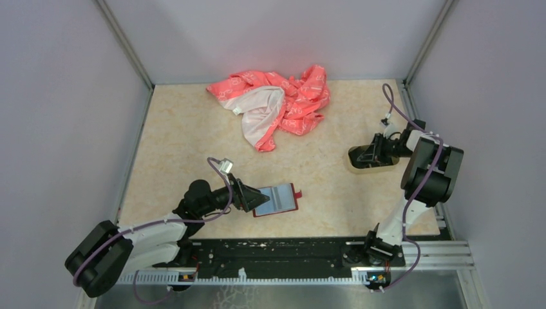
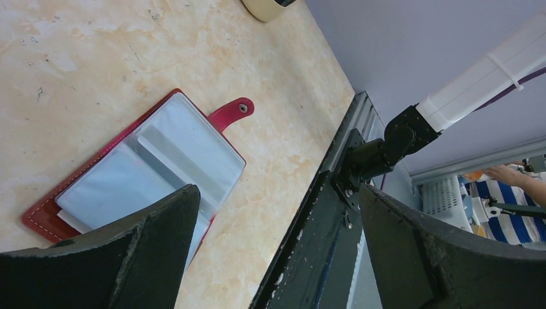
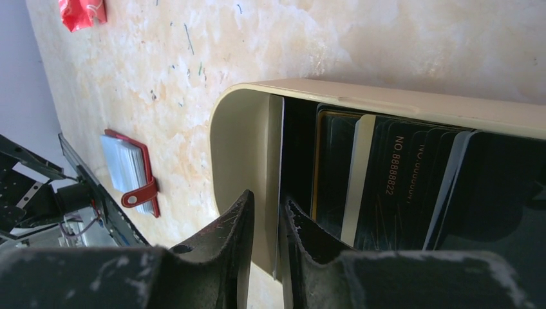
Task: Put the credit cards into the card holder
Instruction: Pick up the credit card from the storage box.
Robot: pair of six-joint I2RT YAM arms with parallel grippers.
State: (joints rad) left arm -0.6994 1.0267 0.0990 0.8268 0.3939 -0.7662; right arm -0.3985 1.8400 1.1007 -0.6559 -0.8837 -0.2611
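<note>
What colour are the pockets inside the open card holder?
Pale grey-blue; the card holder itself is dark red. Clearest in left wrist view.

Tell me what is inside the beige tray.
Several black credit cards overlap in the tray, one of them between the jaws of the right gripper. Their overlapped faces and the tray floor beneath are hidden.

we find the card holder [image 1: 278, 199] lying open on the table [image 1: 187, 135], near its front edge. straight behind the card holder, at the far side, lies the cloth [image 1: 277, 106]. to the card holder's right and a little behind it, well apart, sits the tray [image 1: 358, 168], with the credit cards [image 3: 386, 187] standing on edge inside. the left gripper [image 1: 256, 196] is at the card holder's left edge. the right gripper [image 3: 269, 199] is in the tray, with one card's edge between its fingers.
</note>
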